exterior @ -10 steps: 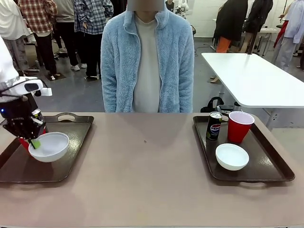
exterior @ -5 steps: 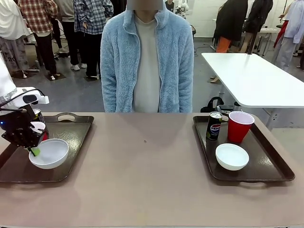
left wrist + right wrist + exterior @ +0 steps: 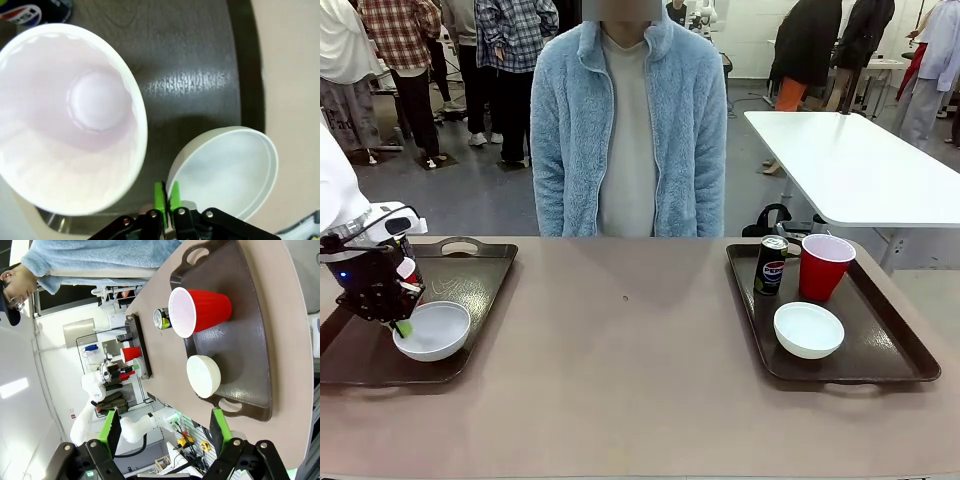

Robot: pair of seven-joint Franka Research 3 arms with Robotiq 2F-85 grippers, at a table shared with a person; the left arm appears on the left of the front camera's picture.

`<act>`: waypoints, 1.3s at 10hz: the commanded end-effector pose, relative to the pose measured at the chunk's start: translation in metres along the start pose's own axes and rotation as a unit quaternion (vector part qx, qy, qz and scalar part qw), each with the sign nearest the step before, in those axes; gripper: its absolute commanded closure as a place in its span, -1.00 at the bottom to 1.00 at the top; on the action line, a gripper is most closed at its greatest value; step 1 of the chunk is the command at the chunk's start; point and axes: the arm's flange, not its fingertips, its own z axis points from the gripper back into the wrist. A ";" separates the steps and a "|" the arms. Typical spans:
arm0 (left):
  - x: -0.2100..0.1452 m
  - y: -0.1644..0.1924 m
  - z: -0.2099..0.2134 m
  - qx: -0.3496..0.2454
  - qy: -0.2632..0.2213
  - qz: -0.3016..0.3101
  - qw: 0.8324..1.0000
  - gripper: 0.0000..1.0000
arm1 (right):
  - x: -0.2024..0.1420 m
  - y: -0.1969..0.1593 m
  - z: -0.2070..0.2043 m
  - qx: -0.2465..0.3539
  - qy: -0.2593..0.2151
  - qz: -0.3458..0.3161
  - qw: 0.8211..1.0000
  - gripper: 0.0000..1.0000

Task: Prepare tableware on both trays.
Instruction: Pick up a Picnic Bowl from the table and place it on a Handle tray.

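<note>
the left gripper [image 3: 166, 200] has its green pads pressed together on the rim of a white bowl [image 3: 433, 330], which sits on the near part of the left tray [image 3: 470, 290]. just behind the gripper stands a red cup [image 3: 65, 120], a can [image 3: 22, 12] beyond it. the right gripper [image 3: 165, 432] hangs spread wide off to the side of the right tray [image 3: 245, 340], well clear of its bowl [image 3: 202, 376], cup [image 3: 200, 310] and can [image 3: 161, 319].
</note>
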 end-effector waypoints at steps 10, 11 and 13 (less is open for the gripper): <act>-0.025 -0.014 0.052 0.050 0.004 -0.063 0.997 -0.48 | 0.002 0.001 0.001 0.003 0.002 -0.002 1.000 -0.86; -0.023 -0.014 0.061 0.046 0.007 -0.065 0.997 -0.65 | 0.002 0.001 0.001 0.003 0.002 -0.002 1.000 -0.86; -0.020 -0.013 0.081 0.043 0.000 -0.052 0.998 -1.00 | 0.002 0.001 0.001 0.003 0.002 -0.002 1.000 -0.86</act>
